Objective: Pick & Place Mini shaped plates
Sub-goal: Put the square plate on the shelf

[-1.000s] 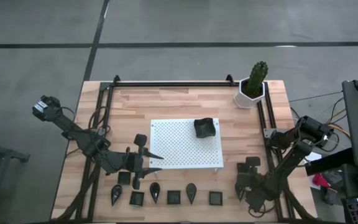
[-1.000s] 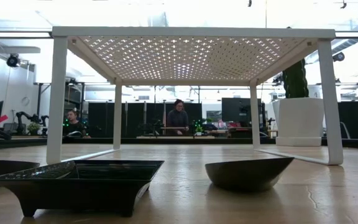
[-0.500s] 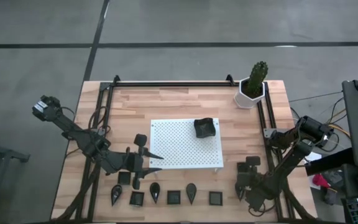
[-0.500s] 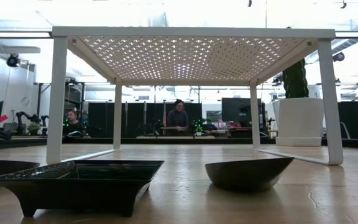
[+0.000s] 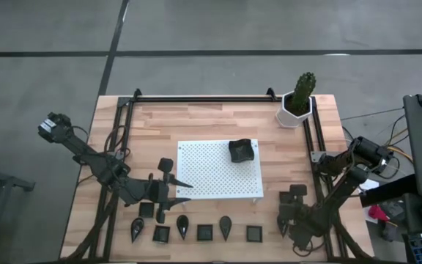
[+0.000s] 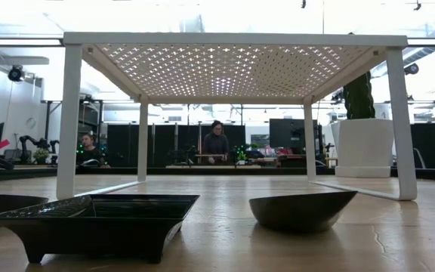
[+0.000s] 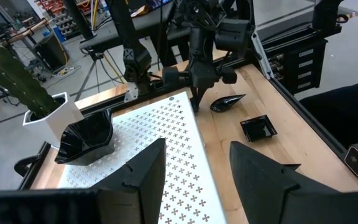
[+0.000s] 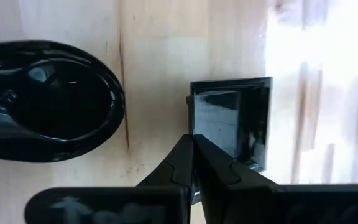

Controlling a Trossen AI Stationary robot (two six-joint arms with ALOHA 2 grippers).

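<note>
Right claw (image 8: pixel 194 163) closed, pinching the rim of a square plate (image 8: pixel 232 121) beside a leaf plate (image 8: pixel 48 99). Left claw (image 7: pixel 194 165) open over the white board (image 7: pixel 160 146).

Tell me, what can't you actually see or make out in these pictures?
- High view: the right end effector is too small and dark to show whether it pinches anything.
- Right wrist view: its shut fingers cover one edge of the square plate; a grip on the rim cannot be confirmed.
- Low view: both arms are out of frame; the white board hides the dish on top.
- Left wrist view: the cactus is cut off by the edge.
</note>
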